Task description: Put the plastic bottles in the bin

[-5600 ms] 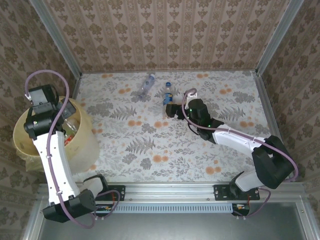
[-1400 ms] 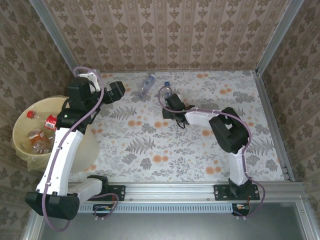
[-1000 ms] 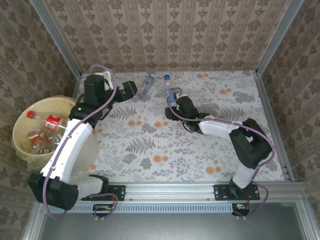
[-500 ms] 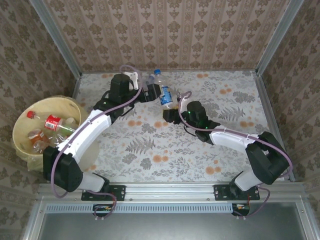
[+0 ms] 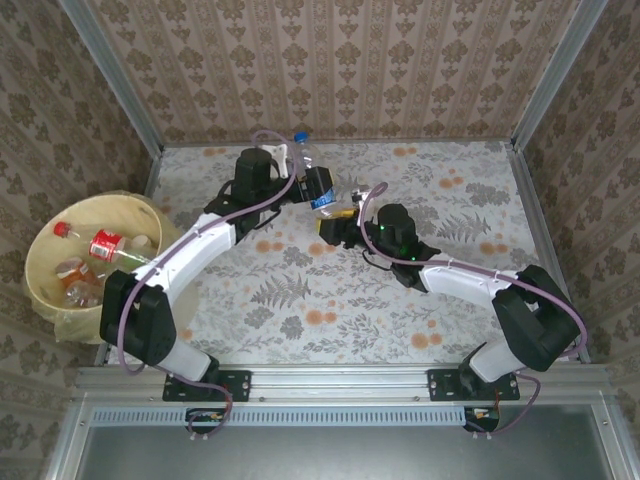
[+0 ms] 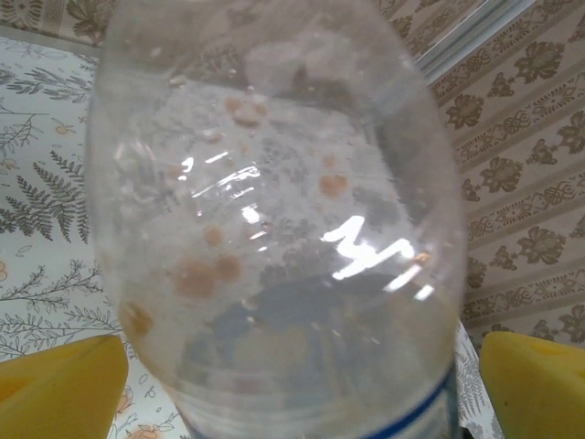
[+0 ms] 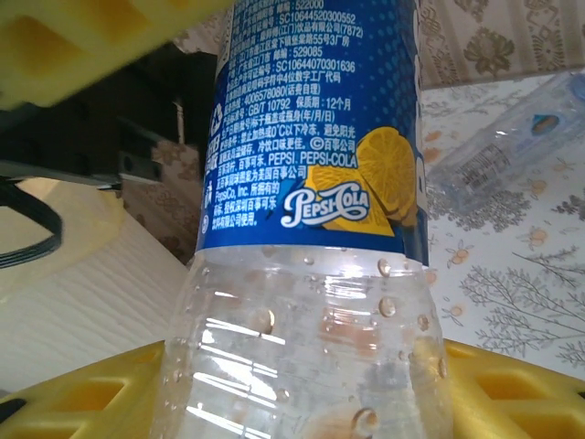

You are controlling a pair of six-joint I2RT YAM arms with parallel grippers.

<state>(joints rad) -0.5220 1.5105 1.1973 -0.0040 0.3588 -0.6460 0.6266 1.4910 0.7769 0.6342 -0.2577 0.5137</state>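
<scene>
clear plastic bottle w/ glossy blue label, round bin

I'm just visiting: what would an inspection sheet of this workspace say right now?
Surface: floral table.
Job's things: blue-label bottle held above table; clear bottle lying on table; red-label bottle and others in bin.
Clutter: nothing seen.
Grippers: right gripper, jaws shut on blue-label bottle's lower part; left gripper, jaws open either side of it.
Cables: purple cable looped along each arm.
Surroundings: patterned walls, metal frame.

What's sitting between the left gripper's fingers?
The blue-label bottle, held by the right gripper, sits between them; left wrist view shows it.
</scene>
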